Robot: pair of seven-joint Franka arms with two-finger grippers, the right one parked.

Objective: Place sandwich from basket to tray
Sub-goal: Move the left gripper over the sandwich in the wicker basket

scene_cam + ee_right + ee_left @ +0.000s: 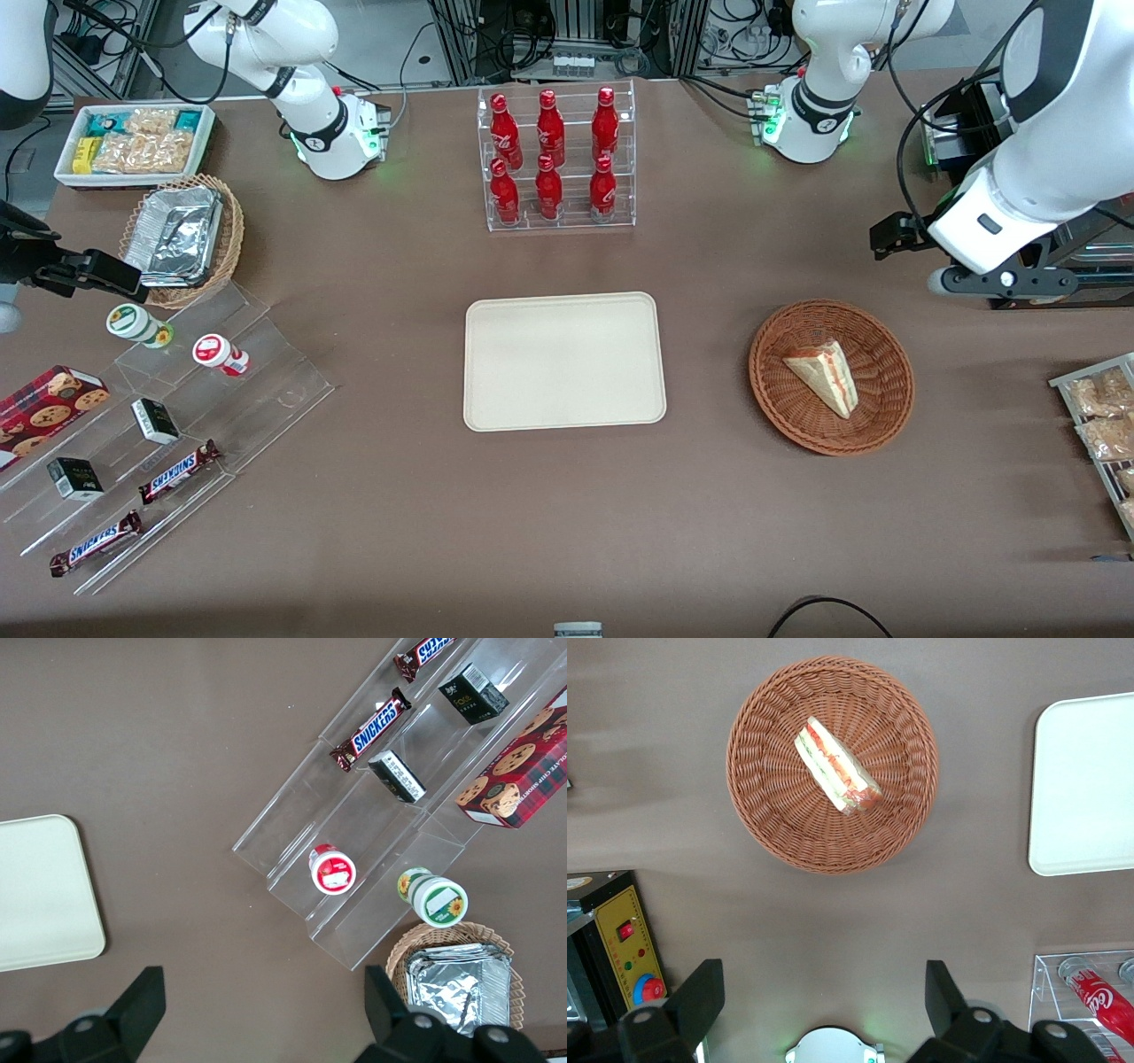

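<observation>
Sandwich (pixel 824 376) seen lying in basket (pixel 780 408); judged light, soft, slippery-wrapped; best gripped across flat faces. Hand (pixel 824 1001) held wide, empty, above table.

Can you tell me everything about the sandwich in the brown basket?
The sandwich is a small triangle wedge of pale bread with red-orange and green filling showing in stripes along its cut side. It looks wrapped in something clear. It lies on its side in the middle of the round, reddish-brown woven basket, touching only the basket. The cream tray sits beside the basket with nothing on it. The gripper hangs high above the table near the basket, fingers open, not touching the sandwich.
</observation>
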